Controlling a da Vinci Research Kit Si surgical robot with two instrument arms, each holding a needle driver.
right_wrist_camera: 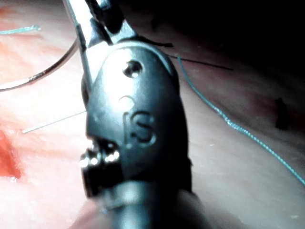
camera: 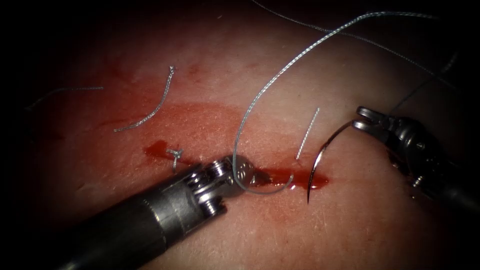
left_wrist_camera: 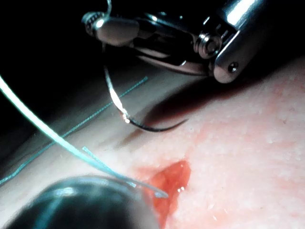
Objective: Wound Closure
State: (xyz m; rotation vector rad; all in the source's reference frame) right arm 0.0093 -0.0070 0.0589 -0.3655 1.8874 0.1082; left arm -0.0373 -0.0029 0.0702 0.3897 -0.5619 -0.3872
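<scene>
My right tool [camera: 361,121] comes in from the right of the cut and is shut on the tail end of the curved needle [camera: 320,155]. The needle hangs free of the tissue [camera: 210,240], its point just above the right end of the cut [camera: 300,178]. In the left wrist view the same jaws [left_wrist_camera: 107,27] hold the needle [left_wrist_camera: 119,102] over the tissue. My left tool [camera: 252,175] lies on the middle of the cut, jaws together. The thread [camera: 280,70] curves down around it and ends in the red fluid at the cut [left_wrist_camera: 171,179].
A knotted stitch [camera: 175,156] sits at the cut's left end. Cut ends of thread lie on the tissue: one far left [camera: 65,90], a curved one [camera: 150,110] and a short one [camera: 307,135] near the needle. Thin thread [right_wrist_camera: 228,121] trails behind the right tool.
</scene>
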